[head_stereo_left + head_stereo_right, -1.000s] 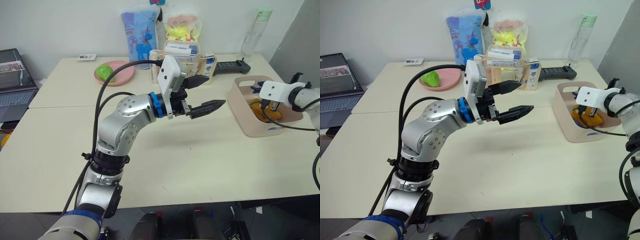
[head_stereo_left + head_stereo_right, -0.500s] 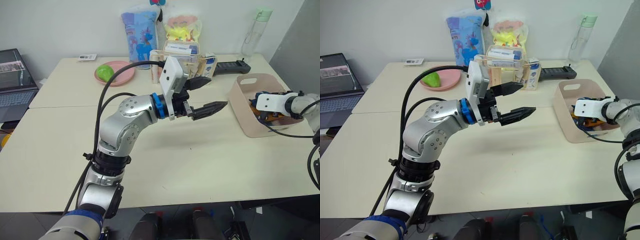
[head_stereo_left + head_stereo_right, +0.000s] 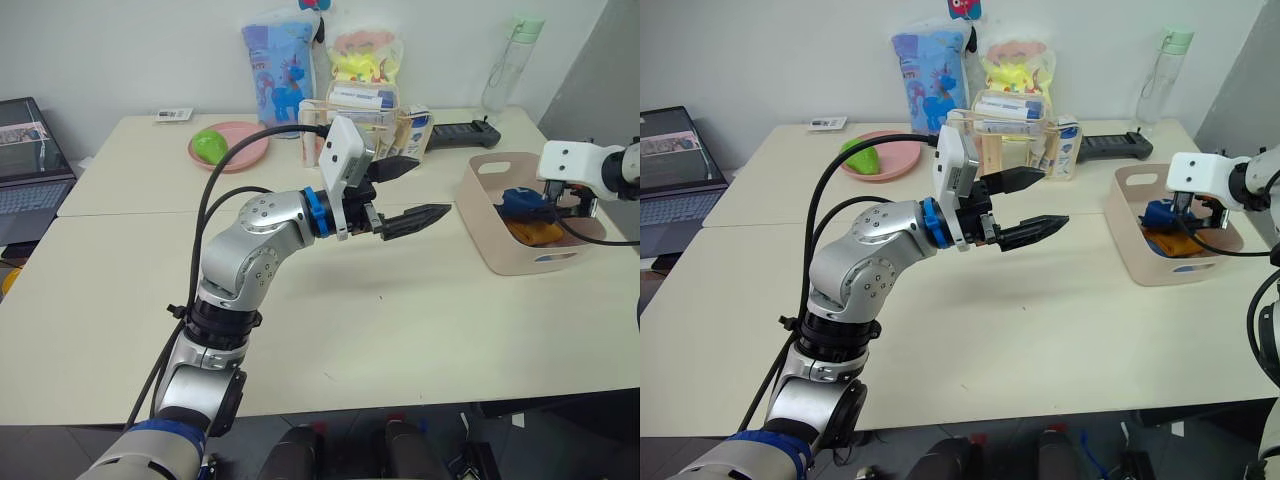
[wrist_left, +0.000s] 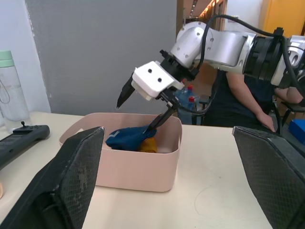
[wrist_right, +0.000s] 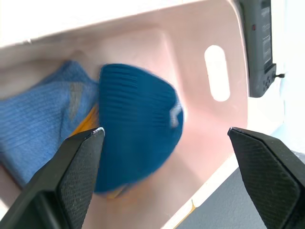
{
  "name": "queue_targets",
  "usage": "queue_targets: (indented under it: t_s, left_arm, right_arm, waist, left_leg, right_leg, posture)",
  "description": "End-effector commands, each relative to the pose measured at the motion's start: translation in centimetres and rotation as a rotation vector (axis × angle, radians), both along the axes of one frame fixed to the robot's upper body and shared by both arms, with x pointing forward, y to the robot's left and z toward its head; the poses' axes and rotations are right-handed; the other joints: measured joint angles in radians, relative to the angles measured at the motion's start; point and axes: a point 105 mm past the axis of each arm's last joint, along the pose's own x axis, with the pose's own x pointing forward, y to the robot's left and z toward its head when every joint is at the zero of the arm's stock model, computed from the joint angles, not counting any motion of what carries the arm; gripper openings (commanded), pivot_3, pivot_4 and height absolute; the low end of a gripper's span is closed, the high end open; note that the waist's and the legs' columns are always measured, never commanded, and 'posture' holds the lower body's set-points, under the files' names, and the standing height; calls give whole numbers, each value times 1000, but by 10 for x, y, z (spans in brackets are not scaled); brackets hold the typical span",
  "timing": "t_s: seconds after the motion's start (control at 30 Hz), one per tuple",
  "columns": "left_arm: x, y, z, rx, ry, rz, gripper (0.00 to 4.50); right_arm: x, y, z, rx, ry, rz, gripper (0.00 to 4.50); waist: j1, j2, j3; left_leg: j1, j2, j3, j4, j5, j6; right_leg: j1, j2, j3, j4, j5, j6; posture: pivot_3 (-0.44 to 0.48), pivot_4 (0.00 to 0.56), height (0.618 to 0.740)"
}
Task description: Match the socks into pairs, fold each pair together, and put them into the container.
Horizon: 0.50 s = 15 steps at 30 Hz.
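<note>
The tub (image 3: 519,252) sits at the right of the head views, on the counter (image 3: 400,320), and holds the socks: a navy bundle (image 3: 525,203) on top, a mustard one (image 3: 532,232) under it, and light blue knit (image 5: 33,129) beside them in the right wrist view. The right gripper (image 4: 143,112) hangs over the tub with its fingers spread and released, one tip low near the navy bundle, nothing held. The left gripper (image 3: 410,190) is in the middle of the head views, raised above the counter, fingers parted and empty. No loose sock lies on the counter, so the task looks near its end or done. The risk from here is at the tub: if the lower right fingertip (image 4: 157,123) is caught in the knit, pulling the arm away could drag the navy bundle up and out over the rim, or pull the folded pair apart; a sideways pull could also nudge the tub, which stands close to the counter's right edge. Whether that tip touches the sock or only hangs just above it cannot be told. The tub wall hides most of what is inside, so the count of socks and whether each pair is folded stay unclear. A person (image 4: 240,95) sits behind the right arm, partly cut off
</note>
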Motion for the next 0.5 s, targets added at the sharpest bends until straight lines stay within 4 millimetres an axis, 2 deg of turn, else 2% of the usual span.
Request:
queue_targets:
  t_s: [0.03,0.13,0.2,0.3,0.5]
  left_arm:
    - [-2,1,14,-20,-63,1,4500]
    - [-2,0,14,-21,-65,1,4500]
    - [-2,1,14,-21,-67,3,4500]
    - [-2,1,14,-20,-69,6,4500]
    - [-3,2,13,-13,-67,7,4500]
  right_arm:
    - [0,-2,39,11,-119,-17,4467]
    - [3,-1,38,16,-137,-24,4467]
    - [6,-2,35,2,-154,-29,4068]
    - [8,-2,24,-8,-142,-29,3155]
    - [17,0,4,-49,-158,-28,986]
  waist:
    - [0,0,0]
    - [0,0,0]
    - [1,0,0]
    - [1,0,0]
    - [0,0,0]
  left_leg:
    - [0,0,0,0,0,0]
    - [0,0,0,0,0,0]
    - [0,0,0,0,0,0]
    - [0,0,0,0,0,0]
    - [0,0,0,0,0,0]
  right_leg:
    - [0,0,0,0,0,0]
    - [0,0,0,0,0,0]
    - [0,0,0,0,0,0]
    - [0,0,0,0,0,0]
    - [0,0,0,0,0,0]
  posture:
    - [0,150,740]
    - [0,150,740]
    - [0,150,740]
    - [0,150,740]
    - [0,150,740]
